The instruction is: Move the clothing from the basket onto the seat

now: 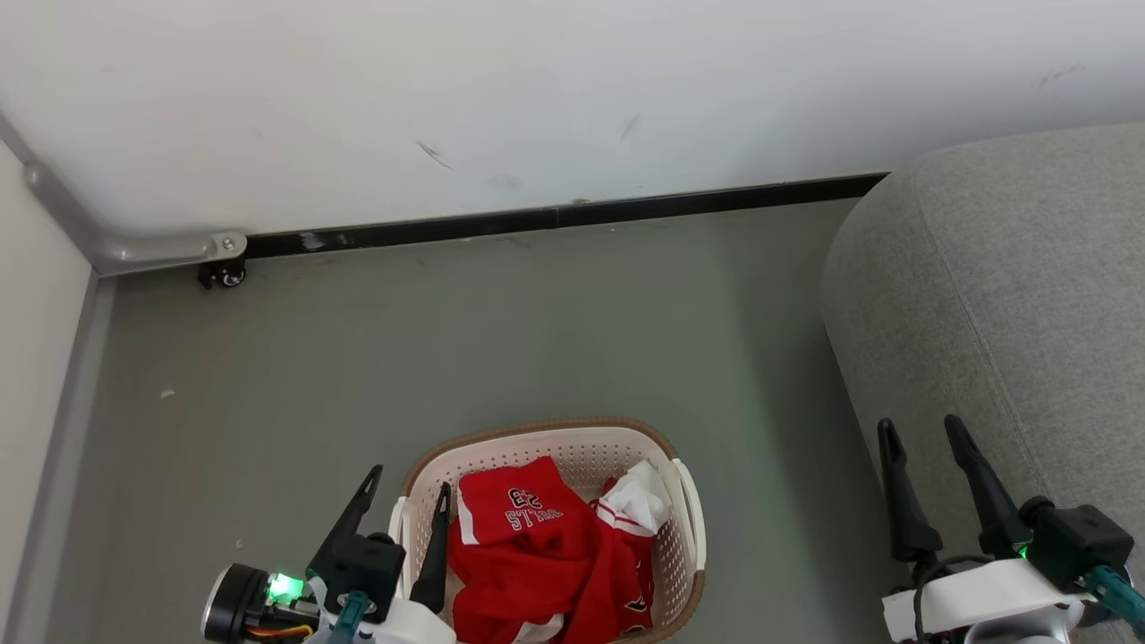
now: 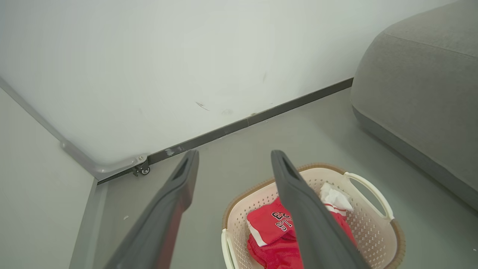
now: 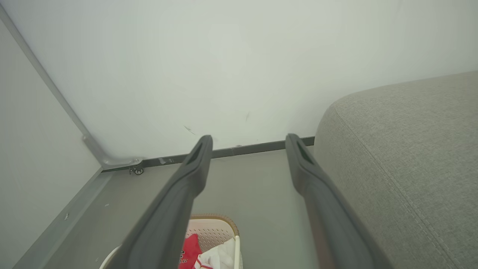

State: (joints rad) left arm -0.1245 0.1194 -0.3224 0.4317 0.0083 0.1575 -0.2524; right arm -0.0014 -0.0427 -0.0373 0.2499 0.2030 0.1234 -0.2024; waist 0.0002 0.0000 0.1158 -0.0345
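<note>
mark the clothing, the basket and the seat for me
clothing [image 1: 537,555], head view, red fabric mid-pile.
basket [image 1: 555,423], head view, brown rim at the far edge.
seat [image 1: 1011,295], head view, grey upholstery on the rounded top.

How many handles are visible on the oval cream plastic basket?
2. One white handle is on the basket's left side, near the left gripper; the other is on its right side, toward the grey fabric sofa. None seems hidden.

Dark tapered end effector fingers [image 1: 903,501]; white housings [image 1: 975,595], green lights [image 1: 284,588].
</note>
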